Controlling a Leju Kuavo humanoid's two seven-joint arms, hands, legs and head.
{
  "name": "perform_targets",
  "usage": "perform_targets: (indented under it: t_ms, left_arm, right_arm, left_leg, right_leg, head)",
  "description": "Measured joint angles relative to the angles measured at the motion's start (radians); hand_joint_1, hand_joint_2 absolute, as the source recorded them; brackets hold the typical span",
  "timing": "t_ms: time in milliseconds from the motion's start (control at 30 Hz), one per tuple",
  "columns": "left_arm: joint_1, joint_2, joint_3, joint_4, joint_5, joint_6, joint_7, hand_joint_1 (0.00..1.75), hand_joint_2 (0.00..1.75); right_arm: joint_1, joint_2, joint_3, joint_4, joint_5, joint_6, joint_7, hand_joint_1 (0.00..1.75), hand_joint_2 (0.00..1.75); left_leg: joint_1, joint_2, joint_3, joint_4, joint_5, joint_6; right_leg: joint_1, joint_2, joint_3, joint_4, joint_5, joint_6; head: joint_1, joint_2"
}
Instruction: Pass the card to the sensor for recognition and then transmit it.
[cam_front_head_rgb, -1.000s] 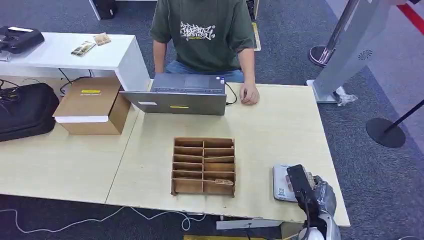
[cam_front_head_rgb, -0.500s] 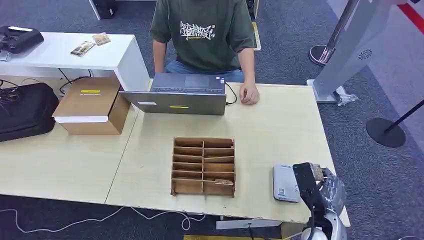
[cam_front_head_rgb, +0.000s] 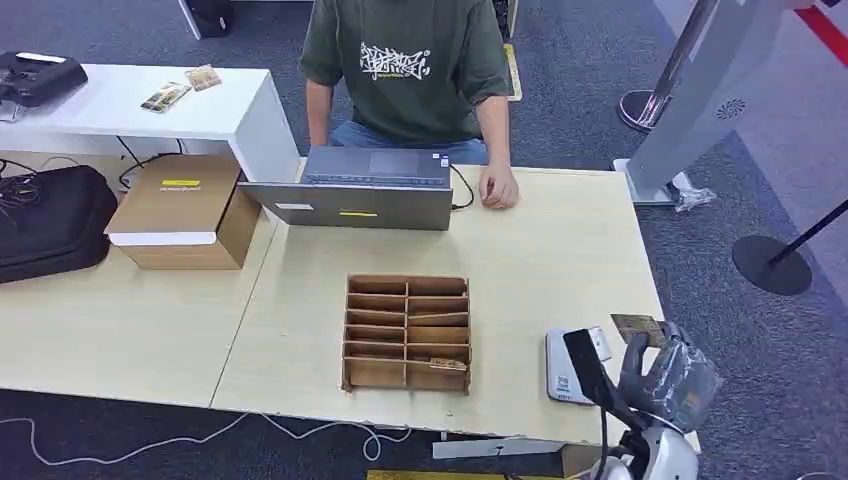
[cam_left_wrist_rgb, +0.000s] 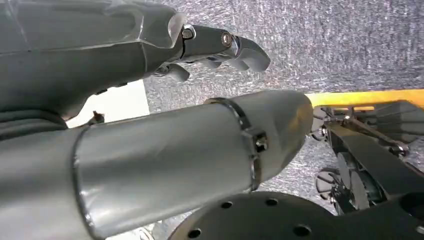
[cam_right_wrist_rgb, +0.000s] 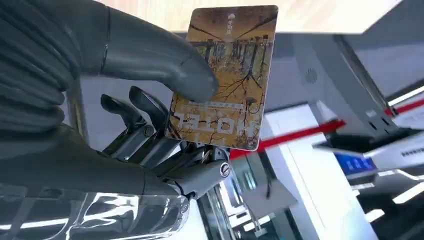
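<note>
Fingers (cam_right_wrist_rgb: 150, 120) of the right hand (cam_front_head_rgb: 668, 378) pinch the hotel card (cam_right_wrist_rgb: 227, 75), just right of the white card sensor (cam_front_head_rgb: 566, 366) on the tabletop (cam_front_head_rgb: 560, 250).

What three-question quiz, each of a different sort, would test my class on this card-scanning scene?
1. True or false: the right robot hand holds the card.
2. Multiple choice: the white sensor lies where? A) inside the wooden organizer B) on the table, right of the organizer C) on the cardboard box
3. Fill in: the large word printed on the card reads ____.

Key: 1 true; 2 B; 3 HOTEL.
</note>
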Motion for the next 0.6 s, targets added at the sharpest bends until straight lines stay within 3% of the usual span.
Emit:
perform_targets:
  t_ms: [233,267,367,400,467,600]
  left_arm:
    - [0.000,-0.003,0.000,0.000,0.001,-0.001,-0.001,0.00,0.00]
    - [0.000,-0.003,0.000,0.000,0.002,-0.002,-0.001,0.00,0.00]
    - [0.001,-0.003,0.000,0.000,0.004,-0.003,-0.001,0.00,0.00]
    - [0.001,-0.003,0.000,0.000,0.006,-0.003,-0.001,0.00,0.00]
    - [0.002,-0.002,0.000,0.000,0.008,-0.005,-0.001,0.00,0.00]
    - [0.003,-0.002,0.000,0.000,0.006,-0.008,-0.001,0.00,0.00]
  right_arm:
    - [0.009,-0.008,0.022,0.000,0.112,-0.054,0.068,1.75,1.75]
    - [0.011,-0.030,0.035,0.000,0.113,-0.054,0.109,1.75,1.75]
    - [0.014,-0.132,0.125,0.003,0.113,-0.046,0.338,1.75,1.75]
    - [0.013,-0.168,0.161,0.004,0.114,-0.044,0.374,1.75,1.75]
    - [0.010,-0.223,0.219,0.006,0.114,-0.044,0.415,1.75,1.75]
    - [0.010,-0.273,0.293,0.012,0.114,-0.046,0.435,1.75,1.75]
  left_leg:
    - [0.000,0.000,0.000,0.000,0.000,0.000]
    - [0.000,0.000,0.000,0.000,0.000,0.000]
    - [0.000,0.000,-0.001,0.000,0.000,0.000]
    - [0.000,0.000,-0.001,0.000,0.000,0.000]
    - [0.000,0.000,-0.001,0.000,0.000,0.001]
    - [0.000,-0.001,-0.001,0.001,0.000,0.001]
  right_leg:
    - [0.000,0.000,0.000,0.000,0.000,0.000]
    - [0.000,0.000,0.000,0.000,0.000,0.000]
    - [0.000,0.000,0.000,0.000,0.000,0.000]
    - [0.000,0.000,0.000,0.000,0.000,0.000]
    - [0.000,0.000,0.000,-0.001,0.001,0.001]
    - [0.000,-0.001,0.000,-0.001,0.000,0.001]
  head:
    - [0.000,0.000]
    - [0.000,0.000]
    - [0.000,0.000]
    - [0.000,0.000]
    - [0.001,0.000]
    - [0.000,0.000]
